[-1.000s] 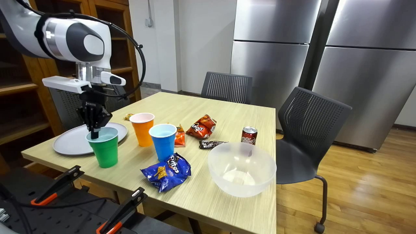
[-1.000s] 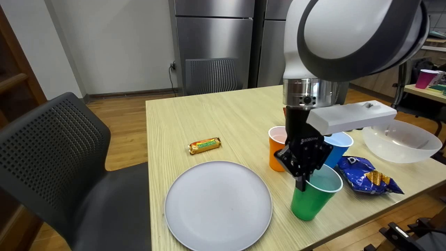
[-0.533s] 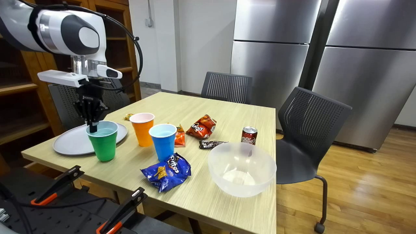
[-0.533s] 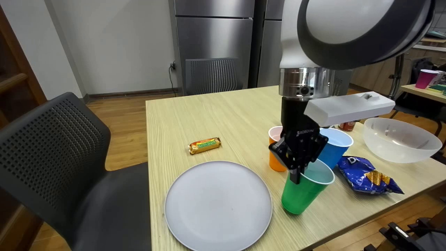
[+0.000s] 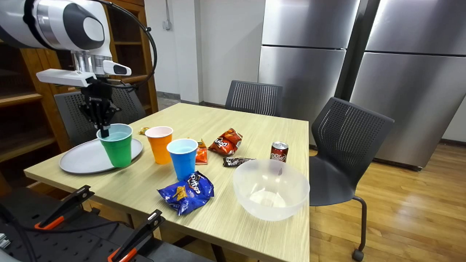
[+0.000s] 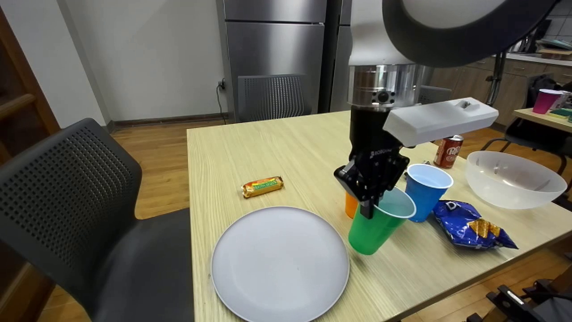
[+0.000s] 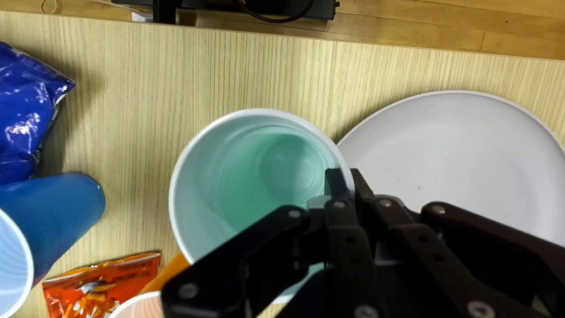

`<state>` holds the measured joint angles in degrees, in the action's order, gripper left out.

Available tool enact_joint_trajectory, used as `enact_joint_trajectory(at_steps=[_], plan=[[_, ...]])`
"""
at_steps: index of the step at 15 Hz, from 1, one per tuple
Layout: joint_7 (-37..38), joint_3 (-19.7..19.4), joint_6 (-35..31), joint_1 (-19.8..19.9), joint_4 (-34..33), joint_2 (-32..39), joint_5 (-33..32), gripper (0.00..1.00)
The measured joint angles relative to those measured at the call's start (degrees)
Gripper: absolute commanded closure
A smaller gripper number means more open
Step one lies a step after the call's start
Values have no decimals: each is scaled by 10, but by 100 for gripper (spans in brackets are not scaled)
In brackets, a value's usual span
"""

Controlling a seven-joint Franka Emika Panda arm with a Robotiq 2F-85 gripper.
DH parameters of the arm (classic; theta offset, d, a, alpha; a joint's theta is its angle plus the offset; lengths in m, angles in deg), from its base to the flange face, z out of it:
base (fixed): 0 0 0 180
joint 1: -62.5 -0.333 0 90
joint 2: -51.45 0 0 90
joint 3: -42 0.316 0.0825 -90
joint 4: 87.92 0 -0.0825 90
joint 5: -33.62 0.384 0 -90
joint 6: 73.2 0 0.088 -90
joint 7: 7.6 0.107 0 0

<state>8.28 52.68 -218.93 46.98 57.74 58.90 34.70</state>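
Note:
My gripper (image 5: 105, 131) is shut on the rim of a green cup (image 5: 118, 149). One finger is inside the cup and one outside, as the wrist view shows at the fingertips (image 7: 346, 183). The cup (image 6: 374, 229) leans with its mouth away from the plate and appears lifted off the table. In the wrist view the cup's pale inside (image 7: 269, 176) shows down to its bottom, with nothing visible in it. A round grey plate (image 6: 279, 264) lies flat beside the cup. It also shows in the wrist view (image 7: 459, 145). The gripper hides part of the cup's rim.
An orange cup (image 5: 159, 145) and a blue cup (image 5: 183, 162) stand close by. A blue chip bag (image 5: 187, 194), a red bag (image 5: 226, 142), a can (image 5: 279, 151) and a frosted bowl (image 5: 271, 193) lie farther along. A gold-wrapped bar (image 6: 262, 186) lies behind the plate.
My gripper has moved up and across the table with the green cup, nearer the plate and the orange cup. The grip on the rim is unchanged. The other objects have not moved.

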Motion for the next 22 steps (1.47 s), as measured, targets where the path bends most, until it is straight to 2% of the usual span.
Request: enact_joint_trajectory(at_steps=[9,22], plan=[[6,22,40,-35,-64,15,-29,99],[6,24,118,-86,-239,150,-78,99]])
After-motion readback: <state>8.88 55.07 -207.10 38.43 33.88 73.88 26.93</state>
